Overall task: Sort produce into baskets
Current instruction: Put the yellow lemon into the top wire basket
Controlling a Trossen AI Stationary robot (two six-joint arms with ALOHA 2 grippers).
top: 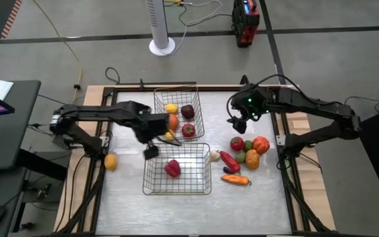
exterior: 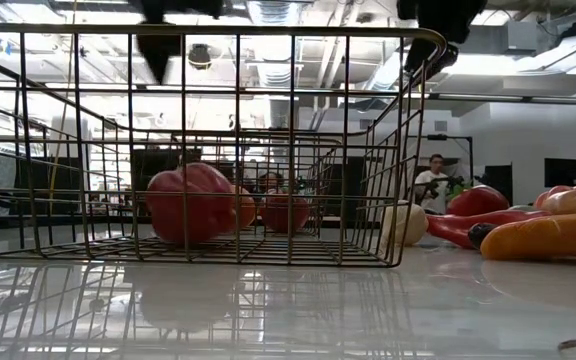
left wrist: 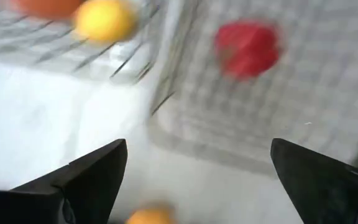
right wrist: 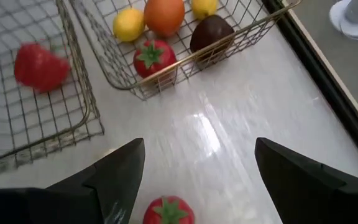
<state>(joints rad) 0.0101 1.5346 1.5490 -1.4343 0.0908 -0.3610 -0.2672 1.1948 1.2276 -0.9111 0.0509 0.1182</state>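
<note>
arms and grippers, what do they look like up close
Both arms are dark, jointed, with black cables along them. The left gripper and right gripper each have two black wedge-shaped fingers. A small green light glows near the right arm's wrist.

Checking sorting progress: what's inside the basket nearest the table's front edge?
Near basket: only one red pepper shows. The left gripper overhangs its back-left corner, hiding little.

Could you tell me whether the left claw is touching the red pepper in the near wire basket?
Apart. In the left wrist view, the open left claw is empty, and the red pepper lies well beyond its fingertips, on the silver wire-mesh basket's floor.
</note>
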